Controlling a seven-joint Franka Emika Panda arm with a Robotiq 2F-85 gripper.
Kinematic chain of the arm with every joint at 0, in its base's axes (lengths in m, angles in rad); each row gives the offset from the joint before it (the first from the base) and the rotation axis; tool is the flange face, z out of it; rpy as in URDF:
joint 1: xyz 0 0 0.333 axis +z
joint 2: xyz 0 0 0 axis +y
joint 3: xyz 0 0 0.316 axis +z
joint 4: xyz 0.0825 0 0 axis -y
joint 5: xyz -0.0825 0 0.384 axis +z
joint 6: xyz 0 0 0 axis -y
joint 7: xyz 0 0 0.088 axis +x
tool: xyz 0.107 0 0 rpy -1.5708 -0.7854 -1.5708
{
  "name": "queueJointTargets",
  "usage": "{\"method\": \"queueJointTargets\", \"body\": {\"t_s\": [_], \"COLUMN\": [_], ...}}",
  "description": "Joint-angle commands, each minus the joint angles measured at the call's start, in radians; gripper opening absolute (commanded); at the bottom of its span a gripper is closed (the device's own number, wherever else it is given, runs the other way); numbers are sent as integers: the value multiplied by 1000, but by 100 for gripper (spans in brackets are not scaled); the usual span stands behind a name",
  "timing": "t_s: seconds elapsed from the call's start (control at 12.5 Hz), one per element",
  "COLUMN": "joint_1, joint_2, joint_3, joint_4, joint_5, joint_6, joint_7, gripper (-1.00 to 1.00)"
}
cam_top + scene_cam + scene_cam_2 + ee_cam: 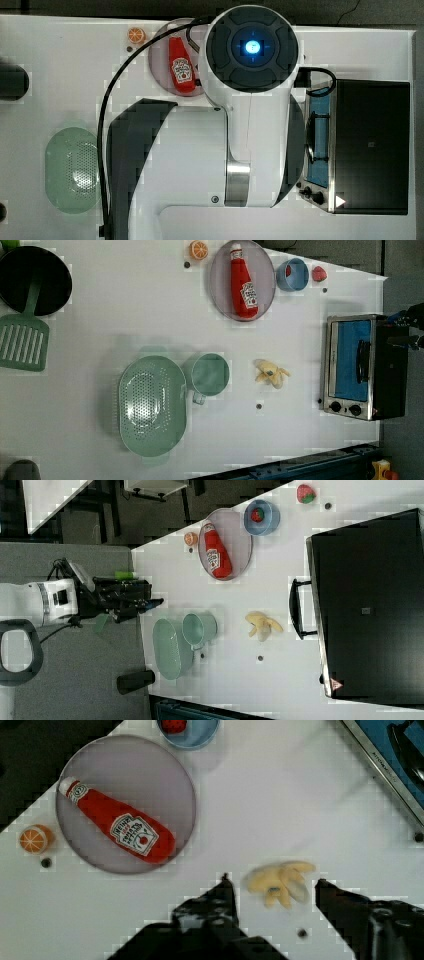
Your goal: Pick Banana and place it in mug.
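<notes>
Yellow banana point(280, 882) between the spread-apart claw point(272, 882) fingers in the wrist view, mug point(210, 374) in the left view.

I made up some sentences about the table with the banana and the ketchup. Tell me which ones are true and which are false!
1. The ketchup bottle lies on the pink plate. True.
2. The banana is already inside the mug. False: it lies on the table, between the mug and the toaster oven.
3. The gripper is open, with a finger either side of the banana in the wrist view. True.
4. The mug stands on the pink plate. False: it stands on the table, right beside the green strainer.
5. The blue bowl holds an orange slice. False: something red sits in it; the orange slice is on the table.
</notes>
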Motion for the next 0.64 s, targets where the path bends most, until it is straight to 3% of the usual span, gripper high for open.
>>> {"method": "queueJointTargets", "body": {"t_s": [0.08, 0.24, 0.64], "joint_1": [-15, -15, -13], "joint_2": [-221, -216, -162], "joint_3": [-24, -23, -22], "joint_4": [-68, -94, -239], "joint_5": [17, 17, 17], "joint_6": [-171, -167, -30], "joint_7": [100, 99, -51], "gripper": [60, 99, 100]}}
